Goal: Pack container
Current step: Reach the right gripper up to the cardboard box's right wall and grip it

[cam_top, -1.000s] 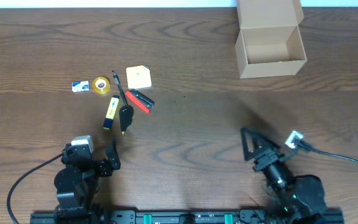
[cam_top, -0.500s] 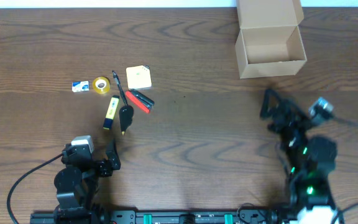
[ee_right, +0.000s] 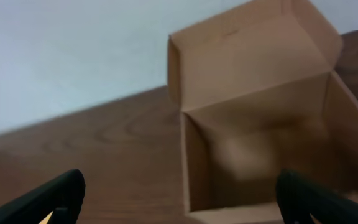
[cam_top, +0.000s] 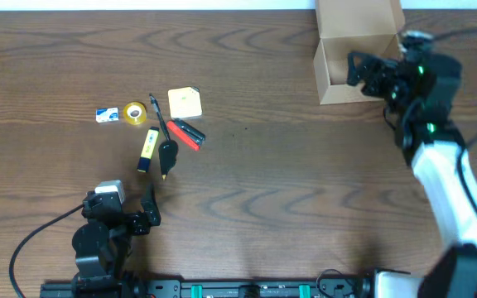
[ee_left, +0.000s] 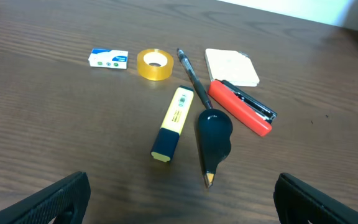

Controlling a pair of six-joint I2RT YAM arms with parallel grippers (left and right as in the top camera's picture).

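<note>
The container is a tan cardboard box standing open at the far right of the table, its flap lid folded back. My right gripper hovers over its front part, open and holding nothing. In the right wrist view the box fills the right half of the frame and its inside looks bare, with my right gripper open above its near left corner. My left gripper rests low at the front left, open. In the left wrist view the left gripper has only bare table between its fingers.
Small stationery lies at the left: a white eraser, a yellow tape roll, a black pen, a cream note pad, a red stapler, a yellow highlighter and a dark pencil holder.
My right arm has swung from the table's front right up to the box at the far right, staying open. The left arm and the stationery have not moved.
</note>
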